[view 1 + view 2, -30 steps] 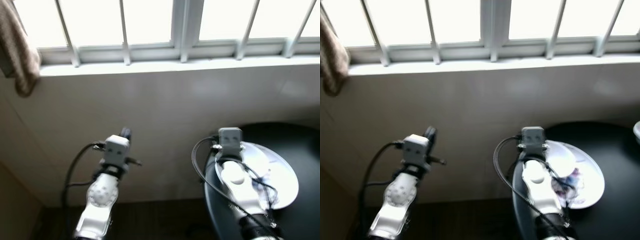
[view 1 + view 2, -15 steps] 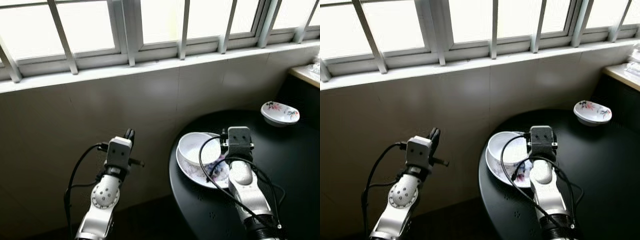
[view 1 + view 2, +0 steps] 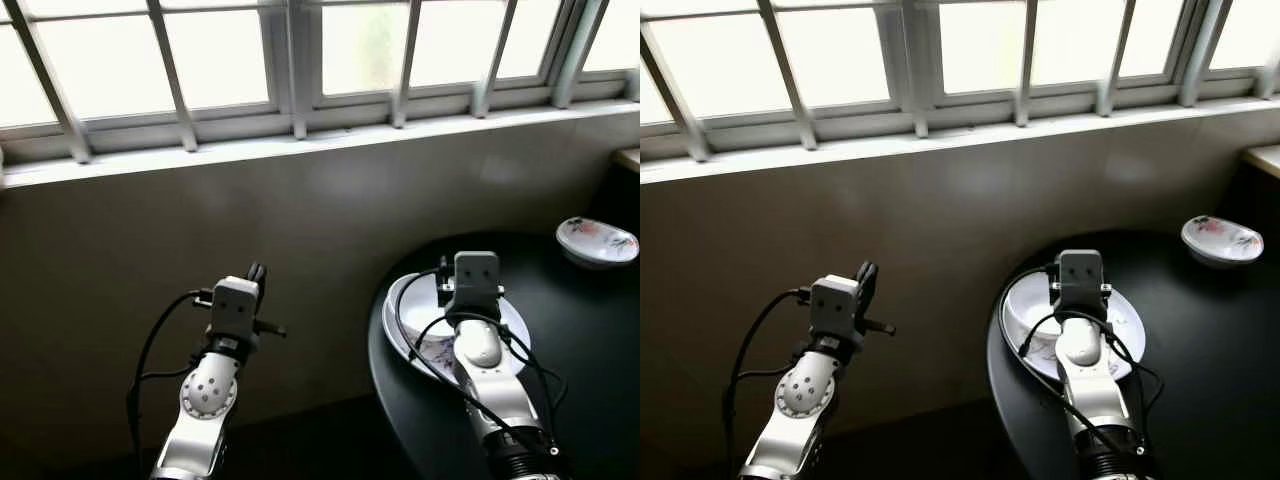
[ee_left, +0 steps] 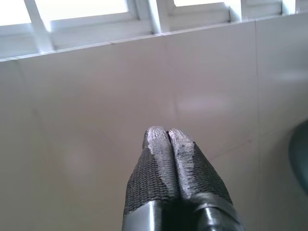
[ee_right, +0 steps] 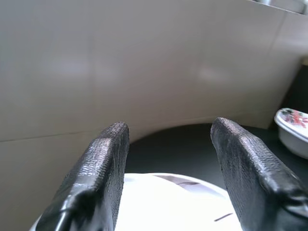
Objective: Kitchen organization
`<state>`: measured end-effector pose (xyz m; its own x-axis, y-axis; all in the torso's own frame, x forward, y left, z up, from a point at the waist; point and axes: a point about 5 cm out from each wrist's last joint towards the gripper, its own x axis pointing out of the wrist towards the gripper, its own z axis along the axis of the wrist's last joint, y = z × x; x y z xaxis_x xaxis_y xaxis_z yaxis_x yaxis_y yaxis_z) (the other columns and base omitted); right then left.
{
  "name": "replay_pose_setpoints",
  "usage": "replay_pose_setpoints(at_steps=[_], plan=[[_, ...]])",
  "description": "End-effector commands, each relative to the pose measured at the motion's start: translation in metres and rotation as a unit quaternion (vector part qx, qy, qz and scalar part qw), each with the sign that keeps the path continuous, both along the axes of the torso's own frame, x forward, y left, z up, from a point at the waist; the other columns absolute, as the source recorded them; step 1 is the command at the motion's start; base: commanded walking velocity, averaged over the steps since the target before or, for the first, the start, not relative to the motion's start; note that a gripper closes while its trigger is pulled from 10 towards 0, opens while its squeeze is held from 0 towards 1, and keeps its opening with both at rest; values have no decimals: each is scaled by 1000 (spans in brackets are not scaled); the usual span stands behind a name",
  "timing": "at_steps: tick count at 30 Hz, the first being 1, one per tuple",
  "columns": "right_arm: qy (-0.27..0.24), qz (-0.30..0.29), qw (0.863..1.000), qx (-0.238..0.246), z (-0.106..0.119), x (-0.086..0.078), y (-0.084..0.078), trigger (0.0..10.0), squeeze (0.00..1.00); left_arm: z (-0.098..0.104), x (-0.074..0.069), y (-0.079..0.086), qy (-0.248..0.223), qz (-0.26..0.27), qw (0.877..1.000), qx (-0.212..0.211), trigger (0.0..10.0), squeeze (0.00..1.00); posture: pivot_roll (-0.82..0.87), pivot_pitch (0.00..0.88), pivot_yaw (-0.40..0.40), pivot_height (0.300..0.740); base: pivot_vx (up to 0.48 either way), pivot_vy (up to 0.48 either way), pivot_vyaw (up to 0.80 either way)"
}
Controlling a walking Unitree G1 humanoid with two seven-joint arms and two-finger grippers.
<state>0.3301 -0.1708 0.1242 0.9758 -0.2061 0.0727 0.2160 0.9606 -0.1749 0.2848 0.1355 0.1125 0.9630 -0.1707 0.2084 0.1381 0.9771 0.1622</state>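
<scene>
A white plate (image 3: pixel 410 335) with a floral print lies near the left edge of the round black table (image 3: pixel 590 340). A white bowl seems to rest on it, mostly behind my right arm. My right gripper (image 5: pixel 169 126) hovers just above the plate, open, nothing between its fingers (image 5: pixel 103 163). The plate's white rim (image 5: pixel 168 202) lies under them. A small floral bowl (image 3: pixel 598 240) stands at the table's far right. My left gripper (image 4: pixel 167 132) is shut and empty, held up in front of the tiled wall (image 4: pixel 96 96), left of the table.
A barred window with a white sill (image 3: pixel 300 135) runs along the top of the tiled wall (image 3: pixel 300 220). A light counter corner (image 3: pixel 630 158) juts in at the far right. Dark floor (image 3: pixel 320 440) lies between the wall and the table.
The whole picture has shifted and sharpened because my head camera moved; the small bowl and counter came into view. Both arms keep the same pose, left shut and right over the plate.
</scene>
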Motion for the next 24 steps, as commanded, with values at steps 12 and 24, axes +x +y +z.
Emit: replay_pose_setpoints(at_steps=[12,24], plan=[[13,-43,999,2,-2,0,-10,10000,0,-1,-1,4,2,5,1000,7,10000,0,-69,0,22,740,0,0,-200],[42,-17,998,34,-10,1,-3,10000,0,-3,-1,4,5,1,1000,11,10000,0,-70,0,22,740,0,0,-267]])
